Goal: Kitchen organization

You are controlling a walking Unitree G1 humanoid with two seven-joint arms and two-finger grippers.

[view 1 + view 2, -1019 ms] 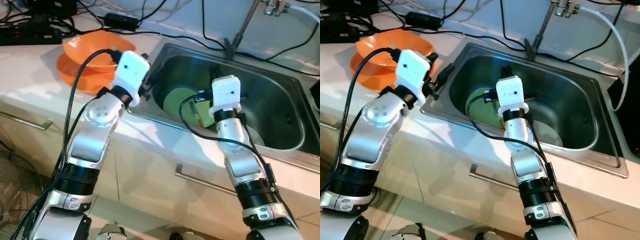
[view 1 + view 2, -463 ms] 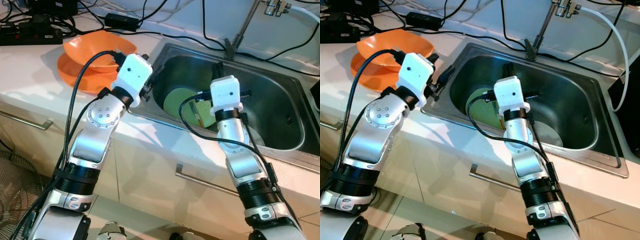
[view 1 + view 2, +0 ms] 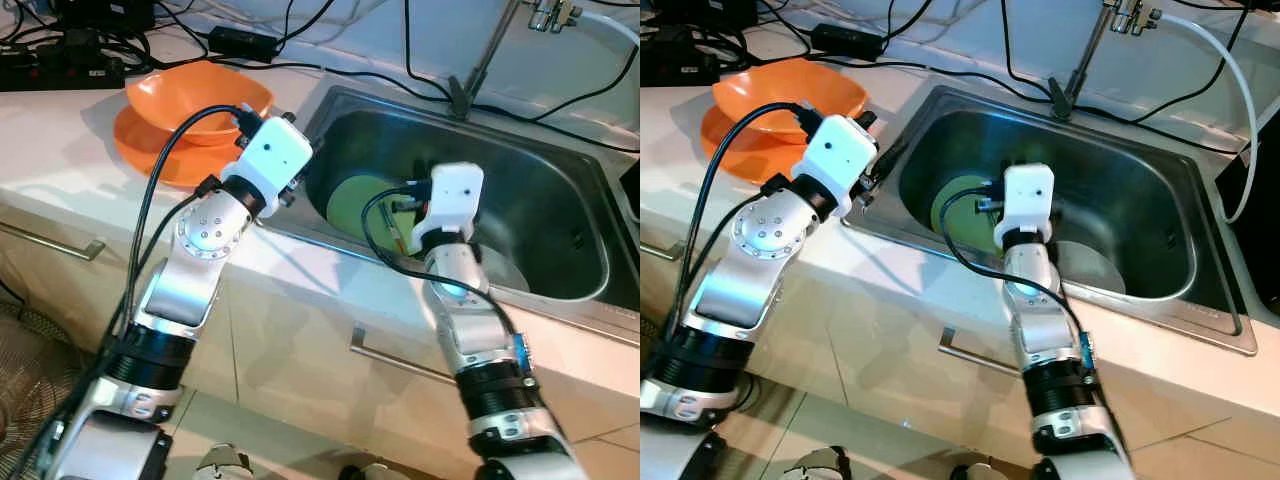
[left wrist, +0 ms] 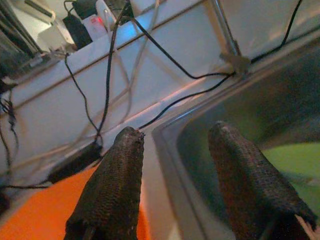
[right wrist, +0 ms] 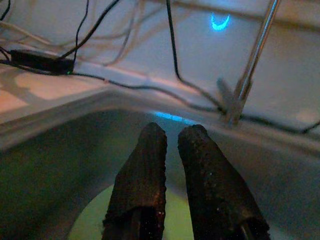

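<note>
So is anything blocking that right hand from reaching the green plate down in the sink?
Nothing visible does. The right hand is held above the sink, with the green plate lying on the bottom below it.

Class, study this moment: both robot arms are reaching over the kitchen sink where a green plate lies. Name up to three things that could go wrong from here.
1. The right gripper, fingers nearly together above the green plate, may skid off its flat face instead of gripping it.
2. The left gripper, open at the sink rim, could knock the orange bowl close beside that arm.
3. Black cables trail along the counter behind the sink; an arm might snag one.
</note>
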